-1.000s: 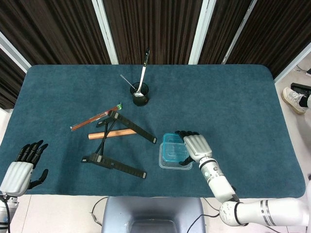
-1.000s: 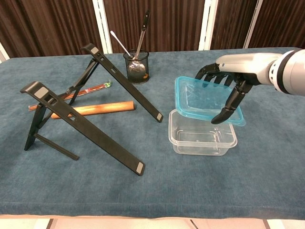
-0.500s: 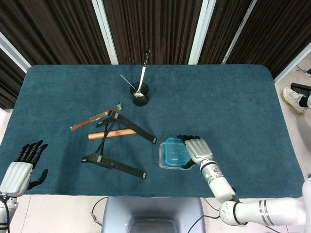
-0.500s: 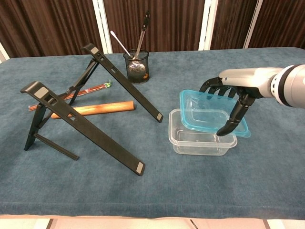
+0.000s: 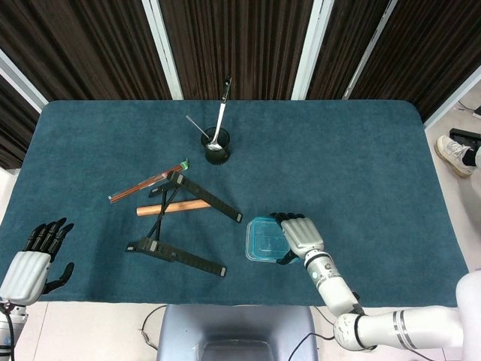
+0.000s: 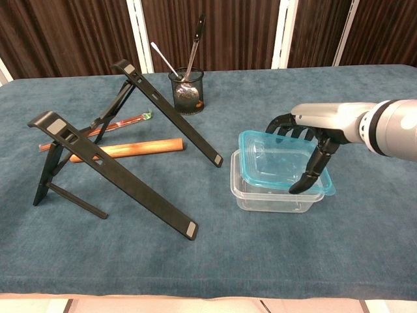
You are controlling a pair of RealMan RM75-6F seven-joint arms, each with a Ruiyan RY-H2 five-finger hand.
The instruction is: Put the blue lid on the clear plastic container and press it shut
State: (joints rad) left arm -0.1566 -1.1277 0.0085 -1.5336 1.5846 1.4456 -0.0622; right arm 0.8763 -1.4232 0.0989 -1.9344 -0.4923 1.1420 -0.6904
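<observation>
One hand, the right hand, grips the blue rectangular plastic lid atop the clear plastic container near the table's front edge; the left hand rests released.

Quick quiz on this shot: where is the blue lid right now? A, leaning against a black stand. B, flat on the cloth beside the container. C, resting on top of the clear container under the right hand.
C: the blue lid lies over the clear container, with the right hand on it.
</observation>
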